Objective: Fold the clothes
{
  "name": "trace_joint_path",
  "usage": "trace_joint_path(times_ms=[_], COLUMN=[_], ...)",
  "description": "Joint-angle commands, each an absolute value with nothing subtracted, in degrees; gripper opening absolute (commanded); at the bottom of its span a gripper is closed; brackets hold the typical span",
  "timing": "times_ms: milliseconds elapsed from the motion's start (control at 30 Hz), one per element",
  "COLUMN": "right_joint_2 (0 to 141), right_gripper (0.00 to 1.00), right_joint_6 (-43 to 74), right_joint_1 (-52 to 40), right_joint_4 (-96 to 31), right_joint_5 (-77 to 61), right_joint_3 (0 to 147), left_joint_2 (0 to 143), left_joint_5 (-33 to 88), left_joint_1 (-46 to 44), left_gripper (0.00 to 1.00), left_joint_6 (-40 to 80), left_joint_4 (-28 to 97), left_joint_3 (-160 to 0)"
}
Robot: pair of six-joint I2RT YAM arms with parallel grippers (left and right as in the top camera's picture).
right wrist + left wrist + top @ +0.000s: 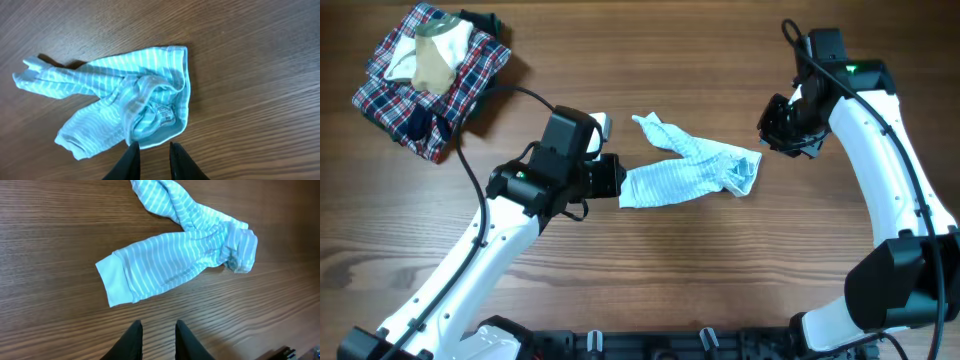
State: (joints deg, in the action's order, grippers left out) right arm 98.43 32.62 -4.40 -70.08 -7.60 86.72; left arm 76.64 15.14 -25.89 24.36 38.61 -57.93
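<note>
The clothes are one small pale blue-white striped garment, lying crumpled in the middle of the wooden table. My left gripper hovers just off its left, cuffed end. In the left wrist view the garment lies ahead of the gripper, whose jaws stand slightly apart with nothing between them. My right gripper hangs just right of the garment's bunched right end. In the right wrist view the garment shows its inner label, and the gripper is narrowly open and empty, just short of the hem.
A red-navy-white plaid garment with a beige-cream one on top lies piled at the back left corner. A black cable loops along the left arm.
</note>
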Motion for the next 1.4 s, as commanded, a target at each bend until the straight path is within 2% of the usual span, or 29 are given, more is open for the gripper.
trace_joint_path(times_ms=[0,167,200,233,267,333,367,533,700,800,900,1033,1267,1300,1367], right_joint_2=[98.5,98.5,98.5,98.5,98.5,98.7,98.9,99.1,99.1,99.1,99.1,99.1,99.2,99.2,99.2], right_gripper=[0.20,0.28,0.31,0.38,0.47,0.65,0.67,0.66,0.57,0.57,0.58,0.62,0.62,0.60,0.50], right_joint_6=[31.5,25.3,24.0,23.3,22.3,20.8,20.3,25.8,27.6,27.6,27.7,31.6,33.0,33.0,32.9], right_joint_1=[-4.4,-4.5,-4.6,-4.8,-5.1,-6.0,-6.5,-7.2,-7.2,-7.2,-8.0,-10.1,-10.2,-10.2,-10.2], right_joint_4=[-70.1,-64.3,-62.7,-61.9,-61.7,-62.3,-62.5,-62.3,-56.9,-55.1,-55.1,-56.4,-53.4,-52.9,-51.5], right_joint_5=[-6.4,-15.1,-16.4,-16.8,-16.8,-16.7,-16.6,-17.7,-23.3,-28.9,-28.6,-21.1,-17.4,-17.3,-17.6], right_joint_3=[87.3,87.3,87.3,87.3,87.3,86.8,86.5,82.5,73.9,71.6,71.5,71.3,67.8,67.2,65.8], left_joint_2=[76.7,78.1,79.4,81.0,83.3,87.7,89.4,95.3,95.7,96.6,98.0,99.9,100.0,100.0,100.0], left_joint_5=[15.8,14.9,15.0,15.0,15.0,15.0,15.0,15.0,14.5,14.3,14.3,14.3,14.3,14.3,14.3], left_joint_1=[-26.1,-26.1,-26.1,-26.1,-26.1,-26.2,-26.2,-26.1,-25.2,-23.7,-22.1,-21.1,-21.1,-21.1,-21.1], left_gripper=[0.21,0.20,0.20,0.21,0.26,0.46,0.52,0.66,0.68,0.67,0.66,0.66,0.67,0.67,0.68], left_joint_6=[24.0,22.7,22.7,22.7,22.7,20.8,19.7,16.6,11.9,10.6,10.7,10.7,10.7,10.7,10.7], left_joint_4=[37.5,29.9,29.7,29.9,30.2,30.1,29.6,21.1,8.9,5.3,4.3,5.4,6.2,6.2,6.3], left_joint_3=[-58.5,-58.5,-58.5,-58.5,-58.5,-58.5,-58.5,-58.5,-58.5,-58.5,-58.5,-58.5,-58.5,-58.5,-58.5])
